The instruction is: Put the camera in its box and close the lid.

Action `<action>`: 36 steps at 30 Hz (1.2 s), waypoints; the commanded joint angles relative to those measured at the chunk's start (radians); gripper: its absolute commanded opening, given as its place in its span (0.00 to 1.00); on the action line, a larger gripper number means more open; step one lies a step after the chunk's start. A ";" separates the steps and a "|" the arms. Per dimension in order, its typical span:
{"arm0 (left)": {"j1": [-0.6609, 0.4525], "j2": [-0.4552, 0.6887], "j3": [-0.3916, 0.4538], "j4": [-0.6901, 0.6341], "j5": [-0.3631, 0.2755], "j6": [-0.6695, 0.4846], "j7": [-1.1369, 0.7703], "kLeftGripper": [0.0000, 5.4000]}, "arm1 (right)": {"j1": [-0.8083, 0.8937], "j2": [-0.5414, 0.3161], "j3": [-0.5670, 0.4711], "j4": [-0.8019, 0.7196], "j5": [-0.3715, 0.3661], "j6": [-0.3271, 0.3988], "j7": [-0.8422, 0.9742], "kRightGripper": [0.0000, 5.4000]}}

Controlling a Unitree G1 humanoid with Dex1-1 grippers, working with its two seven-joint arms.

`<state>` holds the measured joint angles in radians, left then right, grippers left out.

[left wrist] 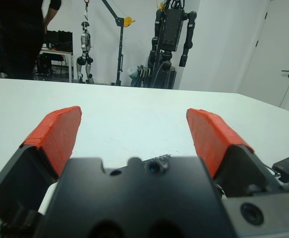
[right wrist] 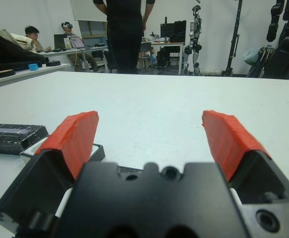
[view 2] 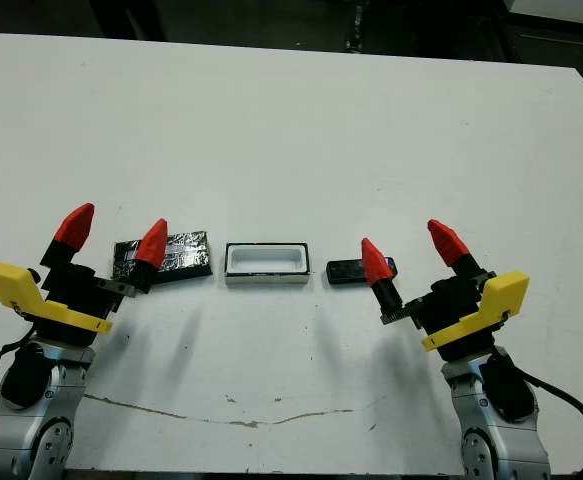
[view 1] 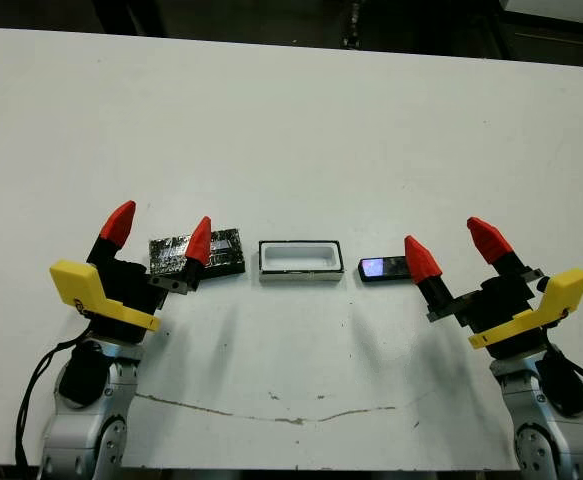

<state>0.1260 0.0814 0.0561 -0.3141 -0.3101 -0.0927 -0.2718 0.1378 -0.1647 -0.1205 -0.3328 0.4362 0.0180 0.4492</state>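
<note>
— Fingers spread on both, left gripper and right gripper, nothing held; why?

— Likely poised to reach. On the white table, the camera lies just right of the open box, beside the right gripper; the lid lies left of the box, by the left gripper

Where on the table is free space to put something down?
The far half of the table, beyond the lid, box and camera, is bare. So is the near strip between both grippers. That row itself is crowded.
</note>
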 commanded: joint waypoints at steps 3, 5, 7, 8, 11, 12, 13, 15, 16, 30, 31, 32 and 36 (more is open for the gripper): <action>0.017 0.010 0.002 -0.001 -0.006 0.018 -0.006 1.00 | 0.017 -0.023 0.003 -0.004 0.007 0.015 0.013 1.00; 0.019 0.011 0.002 0.001 -0.002 0.014 -0.005 1.00 | 0.017 -0.020 0.005 0.001 0.006 0.008 0.017 1.00; 0.020 0.011 0.002 0.005 0.008 0.006 -0.004 1.00 | 0.018 -0.024 0.007 0.004 0.006 0.011 0.023 1.00; 0.021 0.010 0.001 0.007 0.012 0.003 -0.003 1.00 | 0.019 -0.028 0.007 0.006 0.006 0.011 0.028 1.00; 0.022 0.007 -0.002 0.010 0.007 -0.004 -0.010 1.00 | 0.005 -0.055 -0.007 0.028 0.008 -0.001 0.061 1.00; 0.022 0.007 -0.003 0.010 0.009 -0.003 -0.009 1.00 | -0.007 -0.069 -0.017 0.042 0.010 -0.010 0.079 1.00; 0.023 0.006 -0.005 0.007 0.015 0.000 -0.003 1.00 | -0.025 -0.090 -0.033 0.056 0.016 -0.012 0.096 1.00; 0.026 0.003 -0.006 0.002 0.014 0.006 0.001 1.00 | -0.074 -0.148 -0.069 0.070 0.035 0.016 0.128 1.00; 0.027 0.002 -0.007 0.000 0.012 0.007 0.001 1.00 | -0.104 -0.183 -0.086 0.080 0.043 0.032 0.146 1.00; 0.048 -0.005 -0.019 -0.012 0.026 -0.001 0.016 1.00 | -0.756 -0.610 0.084 0.613 -0.051 0.100 0.794 1.00; 0.049 -0.006 -0.020 -0.013 0.025 -0.002 0.017 1.00 | -0.792 -0.609 0.104 0.651 -0.055 0.110 0.842 1.00; 0.050 -0.006 -0.020 -0.013 0.024 -0.002 0.017 1.00 | -0.830 -0.611 0.133 0.683 -0.069 0.127 0.888 1.00; 0.049 -0.005 -0.017 -0.010 0.013 -0.002 0.011 1.00 | -0.958 -0.609 0.254 0.798 -0.173 0.094 1.053 1.00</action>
<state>0.1623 0.0736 0.0372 -0.3264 -0.2989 -0.0965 -0.2586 -0.7821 -0.7582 0.1022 0.4255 0.2936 0.1275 1.4478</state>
